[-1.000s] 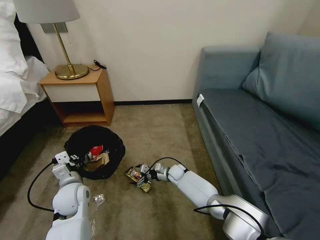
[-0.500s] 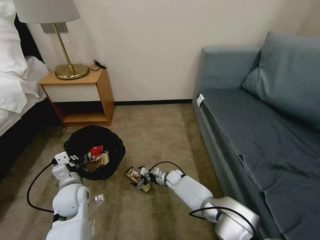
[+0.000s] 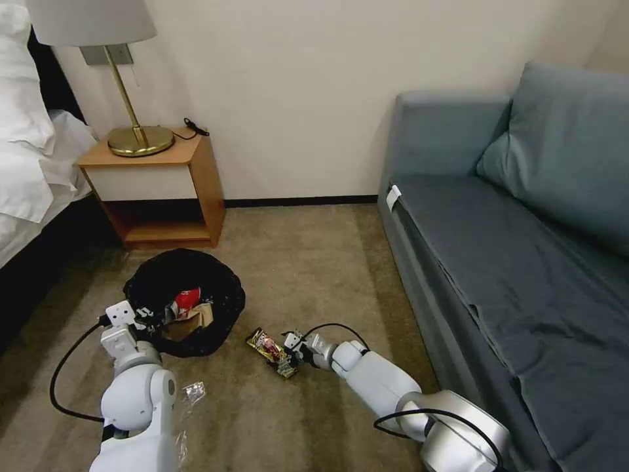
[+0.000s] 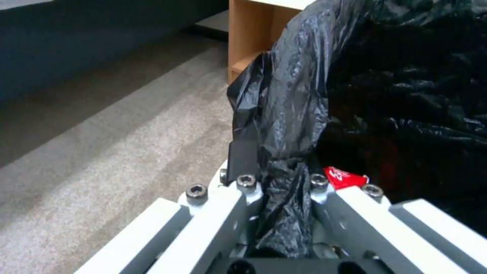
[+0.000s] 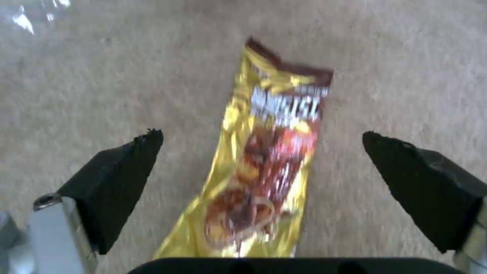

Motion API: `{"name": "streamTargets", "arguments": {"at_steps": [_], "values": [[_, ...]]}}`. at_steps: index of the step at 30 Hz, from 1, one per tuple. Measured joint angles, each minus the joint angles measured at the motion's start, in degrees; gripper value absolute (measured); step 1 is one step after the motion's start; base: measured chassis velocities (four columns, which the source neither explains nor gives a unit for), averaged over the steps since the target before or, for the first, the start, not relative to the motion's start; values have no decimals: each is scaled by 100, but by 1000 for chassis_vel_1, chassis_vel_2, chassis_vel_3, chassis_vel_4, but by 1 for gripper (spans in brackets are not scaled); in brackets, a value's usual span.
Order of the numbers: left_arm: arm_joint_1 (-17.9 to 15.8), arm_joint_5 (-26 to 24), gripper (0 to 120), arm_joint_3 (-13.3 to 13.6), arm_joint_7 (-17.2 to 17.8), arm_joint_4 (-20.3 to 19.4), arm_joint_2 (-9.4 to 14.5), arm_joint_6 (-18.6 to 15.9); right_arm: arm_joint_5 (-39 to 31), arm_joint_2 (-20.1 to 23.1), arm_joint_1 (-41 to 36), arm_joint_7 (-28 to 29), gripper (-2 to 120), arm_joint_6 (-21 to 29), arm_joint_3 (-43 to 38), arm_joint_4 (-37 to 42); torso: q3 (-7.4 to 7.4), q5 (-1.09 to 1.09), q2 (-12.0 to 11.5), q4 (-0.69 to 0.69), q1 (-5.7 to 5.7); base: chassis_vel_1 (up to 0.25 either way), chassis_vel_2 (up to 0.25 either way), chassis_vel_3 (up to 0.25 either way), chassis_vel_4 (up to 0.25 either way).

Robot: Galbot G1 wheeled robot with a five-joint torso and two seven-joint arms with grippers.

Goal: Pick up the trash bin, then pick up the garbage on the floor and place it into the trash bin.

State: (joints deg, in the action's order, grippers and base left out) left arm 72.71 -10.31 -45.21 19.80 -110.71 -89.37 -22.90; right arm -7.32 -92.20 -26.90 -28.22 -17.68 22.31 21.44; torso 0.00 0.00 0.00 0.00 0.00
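Carpet (image 3: 314, 262) holds 2 wrappers (image 3: 270, 347), 1 trash bin (image 3: 223, 308).

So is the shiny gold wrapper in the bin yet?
No. The gold wrapper lies flat on the carpet, beside the trash bin. The right tool is open around it.

Floor: short-pile carpet (image 3: 308, 262), matt, rough. Trash bin (image 3: 187, 298) lining: thin black plastic film, crinkled, faint sheen. Snack wrapper (image 5: 264, 160): glossy gold-and-brown foil, creased. Right gripper (image 5: 264, 167): black matt finger pads, rough at the tips. Left gripper (image 4: 276, 198): smooth white plastic links, metal socket screws. Nightstand (image 3: 157, 187): smooth wood. Lamp base (image 3: 139, 139): polished brass-look metal. Sofa (image 3: 524, 229): matt woven cloth.
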Motion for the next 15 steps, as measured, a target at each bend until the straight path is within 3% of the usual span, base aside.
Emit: {"name": "streamTargets", "arguments": {"at_steps": [15], "values": [[26,14,2,17,4,-12,-3,-2,-114,5,-55,-27,100,112,-115,-129,0,0,0,-1,0,0,0,0,0]]}}
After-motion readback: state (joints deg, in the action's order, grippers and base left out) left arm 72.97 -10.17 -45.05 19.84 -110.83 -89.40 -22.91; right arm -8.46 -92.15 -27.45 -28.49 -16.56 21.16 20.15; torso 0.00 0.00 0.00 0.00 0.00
